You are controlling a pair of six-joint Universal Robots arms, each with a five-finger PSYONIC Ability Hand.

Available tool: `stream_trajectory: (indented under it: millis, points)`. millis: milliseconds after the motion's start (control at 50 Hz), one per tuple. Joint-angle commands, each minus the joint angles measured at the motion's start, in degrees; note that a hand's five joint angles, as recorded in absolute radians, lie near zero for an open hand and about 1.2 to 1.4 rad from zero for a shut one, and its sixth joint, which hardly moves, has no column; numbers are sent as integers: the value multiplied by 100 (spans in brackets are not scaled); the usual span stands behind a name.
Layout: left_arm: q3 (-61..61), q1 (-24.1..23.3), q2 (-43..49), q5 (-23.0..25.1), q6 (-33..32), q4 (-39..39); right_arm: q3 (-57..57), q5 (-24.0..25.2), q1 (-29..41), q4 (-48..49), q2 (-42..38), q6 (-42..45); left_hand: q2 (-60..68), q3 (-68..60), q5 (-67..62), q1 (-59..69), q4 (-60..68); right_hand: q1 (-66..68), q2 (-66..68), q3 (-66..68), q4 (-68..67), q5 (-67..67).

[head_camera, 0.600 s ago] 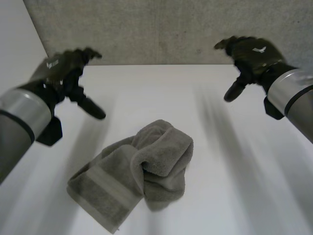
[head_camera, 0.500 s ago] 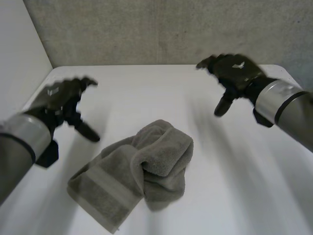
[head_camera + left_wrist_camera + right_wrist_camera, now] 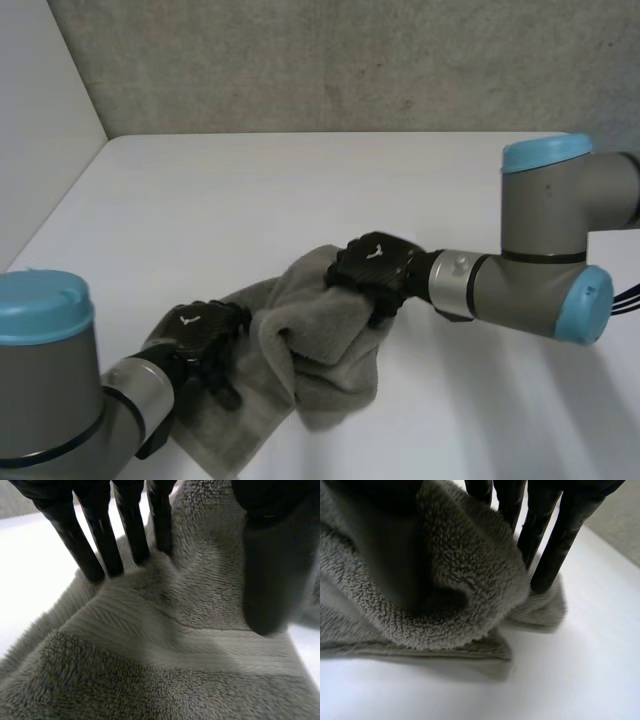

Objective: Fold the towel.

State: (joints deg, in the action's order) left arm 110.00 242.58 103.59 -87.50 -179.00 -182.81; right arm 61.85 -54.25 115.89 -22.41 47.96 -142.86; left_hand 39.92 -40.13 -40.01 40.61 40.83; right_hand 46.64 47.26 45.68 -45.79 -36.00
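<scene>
The left arm (image 3: 60,400), grey with a light-blue cap, reached in from the near left corner, low over the white counter (image 3: 300,190). Its black left hand (image 3: 200,338) lay palm-down on the left part of the grey towel (image 3: 320,340), with a small white emblem (image 3: 188,320) on its back. In the left wrist view its fingers (image 3: 100,545) were straight, tips pressing into the towel (image 3: 150,670) beside a woven band, and the thumb (image 3: 270,580) was spread well apart, also touching the pile. The towel sat crumpled in a heap at the middle of the counter's near side.

The right arm (image 3: 550,240) stretched in level from the right. The right hand (image 3: 375,268), with a matching white mark (image 3: 377,252), rested on the heap's upper right edge. In the right wrist view a thick fold of towel (image 3: 460,590) was pinched between its fingers (image 3: 545,545) and thumb (image 3: 375,540), above the counter (image 3: 570,670).
</scene>
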Motion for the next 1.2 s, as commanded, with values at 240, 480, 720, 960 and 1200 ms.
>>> stream_trajectory:
  millis: [240, 480, 720, 960, 1200]
  points:
    - [-2474, -62, 346, -540, -522, -457, -542, -877, 118, 2302, 1418, -1930, 4008, -3987, -2999, 3939, 3917, 3336, 3274, 3432, -3421, -3400]
    - [-3486, -141, -58, -646, -469, -835, 2102, -1660, 109, 5284, 2842, -2766, 4008, -3987, -2999, 3939, 3917, 3336, 3274, 3432, -3421, -3400]
    - [-1973, -132, 513, -268, -909, -931, 2472, -1544, 171, 2779, 1726, -448, 4008, -3987, -2999, 3939, 3917, 3336, 3274, 3432, -3421, -3400]
    - [-1050, 281, 322, 610, -2007, -572, 2692, -1492, 100, 1565, 1821, -40, 4008, -3987, -2999, 3939, 3917, 3336, 3274, 3432, -3421, -3400]
    - [-2243, 598, 283, 1322, -2078, -97, 2833, -1518, 118, 1616, 2059, -277, 4008, -3987, -2999, 3939, 3917, 1327, 1265, 1423, -1412, -1391]
